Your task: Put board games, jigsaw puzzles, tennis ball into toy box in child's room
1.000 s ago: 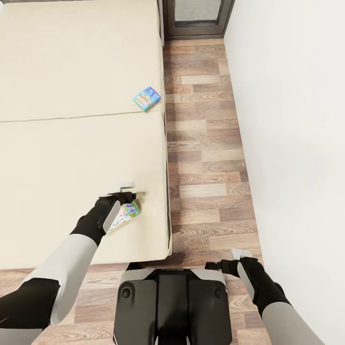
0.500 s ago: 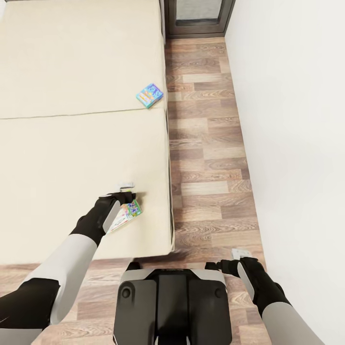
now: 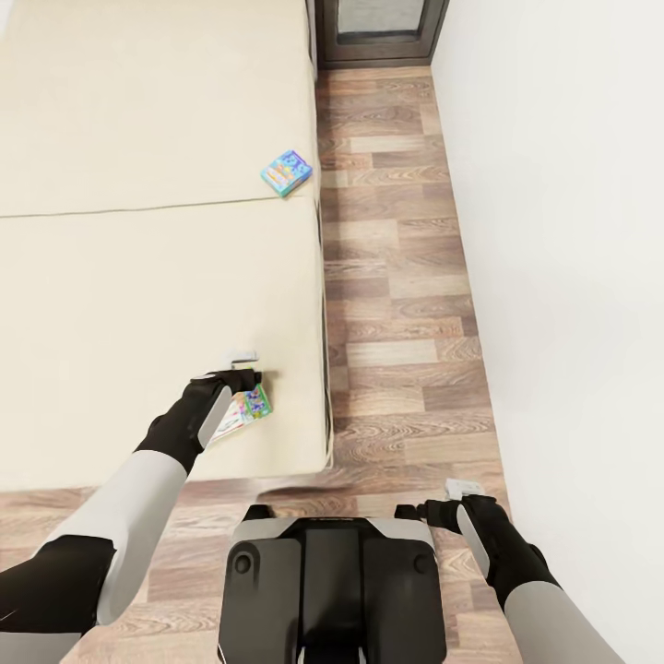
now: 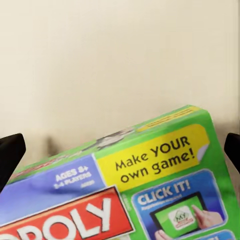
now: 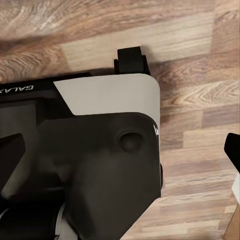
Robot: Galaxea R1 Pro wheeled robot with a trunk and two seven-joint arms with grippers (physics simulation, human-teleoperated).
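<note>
My left gripper (image 3: 244, 366) is shut on a green board game (image 3: 243, 409), a flat box with a red logo and a yellow label, and holds it just above the bed (image 3: 138, 277) near the mattress's front right corner. In the left wrist view the box (image 4: 150, 185) spans the space between the two black fingertips (image 4: 10, 155). A second, blue board game (image 3: 286, 172) lies flat on the bed near its right edge, farther away. My right gripper (image 3: 450, 496) hangs open and empty over the wooden floor beside my base (image 5: 100, 150).
A strip of wood-plank floor (image 3: 397, 277) runs between the bed's right side and a white wall (image 3: 572, 231). A dark-framed window or door (image 3: 380, 32) closes the far end of that strip. My base (image 3: 332, 581) stands at the foot of the bed.
The whole view has slid back from the bed, so the camera has moved. The green box has kept its place in my left gripper. The right arm holds the same pose.
</note>
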